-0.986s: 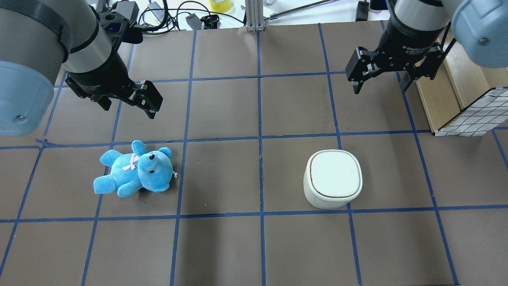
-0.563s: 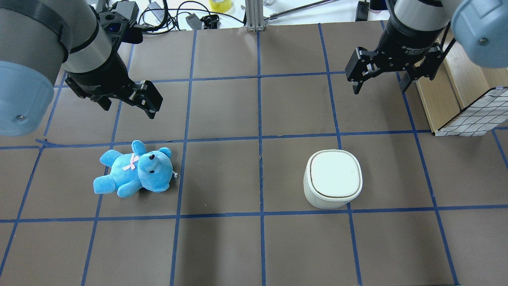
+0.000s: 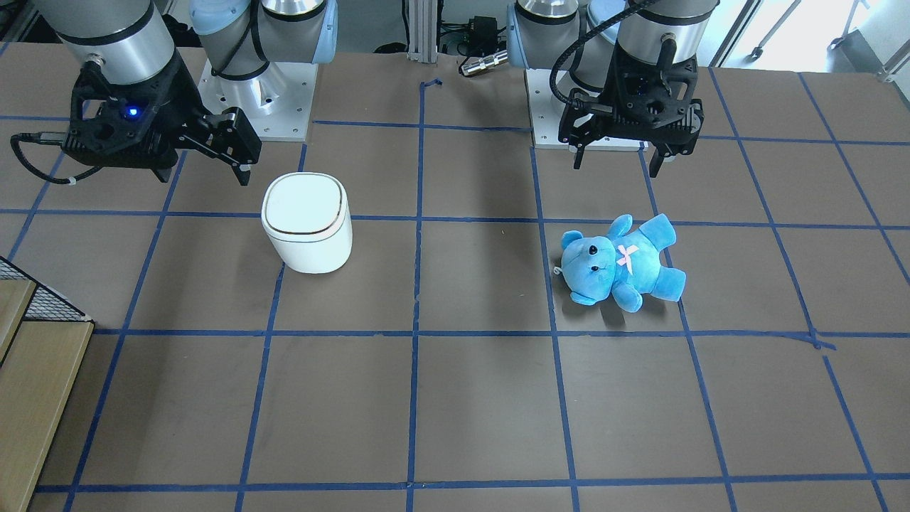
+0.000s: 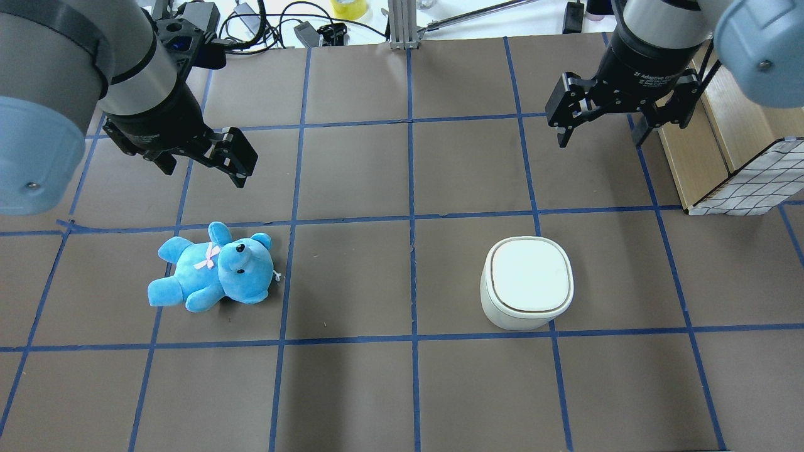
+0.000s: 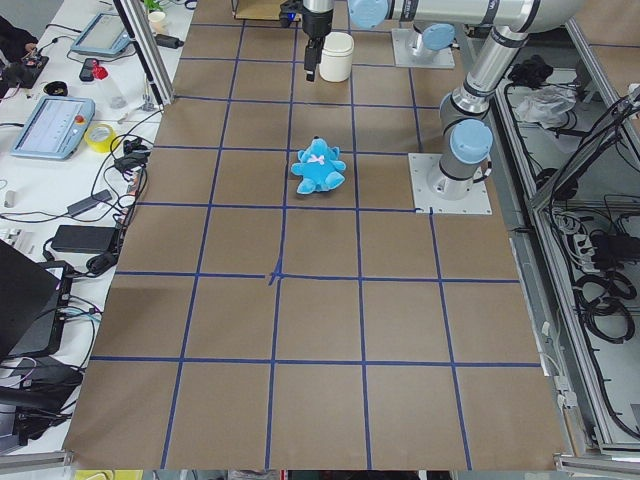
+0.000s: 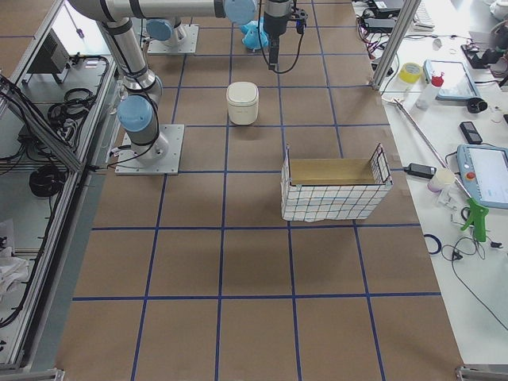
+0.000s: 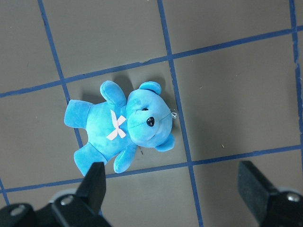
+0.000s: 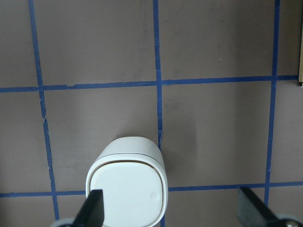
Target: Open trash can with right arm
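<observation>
**gridfan:** so where's the trash can (image 3: 307, 245) at?

**bolt_22:** upright on the table (image 3: 462, 412), lid (image 3: 304, 205) flat and closed. the right gripper (image 3: 205, 162), the one with the blue light, hangs high up, just past it on the side away from the robot base, not touching.

**gridfan:** and the other one?

**bolt_22:** left gripper (image 3: 622, 162) has its jaws apart, high above the teddy bear (image 3: 622, 259). bear's on its back, well apart from the can.
</observation>
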`<state>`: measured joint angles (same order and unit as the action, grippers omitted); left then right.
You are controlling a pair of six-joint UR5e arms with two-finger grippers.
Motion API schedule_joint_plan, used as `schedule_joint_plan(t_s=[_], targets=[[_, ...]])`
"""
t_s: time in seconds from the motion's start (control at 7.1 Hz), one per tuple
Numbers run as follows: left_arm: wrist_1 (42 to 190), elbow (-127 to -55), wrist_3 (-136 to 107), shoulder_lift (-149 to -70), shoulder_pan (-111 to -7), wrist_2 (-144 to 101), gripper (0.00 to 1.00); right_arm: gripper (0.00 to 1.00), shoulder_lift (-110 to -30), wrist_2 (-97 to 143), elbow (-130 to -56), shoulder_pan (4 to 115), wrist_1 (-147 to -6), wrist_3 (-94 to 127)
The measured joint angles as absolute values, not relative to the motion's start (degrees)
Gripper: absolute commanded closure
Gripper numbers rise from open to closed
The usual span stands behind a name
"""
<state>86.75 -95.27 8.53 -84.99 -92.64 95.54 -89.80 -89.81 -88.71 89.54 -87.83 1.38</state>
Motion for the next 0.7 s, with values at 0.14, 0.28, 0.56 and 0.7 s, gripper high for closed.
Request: schedule_joint_plan(t_s=[0.14,0.28,0.56,0.7], targets=[[86.7,-95.3,8.5,-85.0,-92.6,95.5,0.00,0.00,-89.8,-89.8,-88.5,89.6,-87.8,1.3],[86.7,-95.3,8.5,-85.0,-92.6,95.5,0.00,0.00,-89.9,-89.8,-88.4,89.6,-87.7,1.3],[86.7,-95.3,8.5,-85.0,-92.6,95.5,0.00,0.00,-89.9,-89.8,-88.3,89.7,-87.5,1.4],[86.7,-95.3,8.5,-85.0,-92.6,95.5,0.00,0.00,-89.9,-89.8,-88.3,89.7,-87.4,1.5]])
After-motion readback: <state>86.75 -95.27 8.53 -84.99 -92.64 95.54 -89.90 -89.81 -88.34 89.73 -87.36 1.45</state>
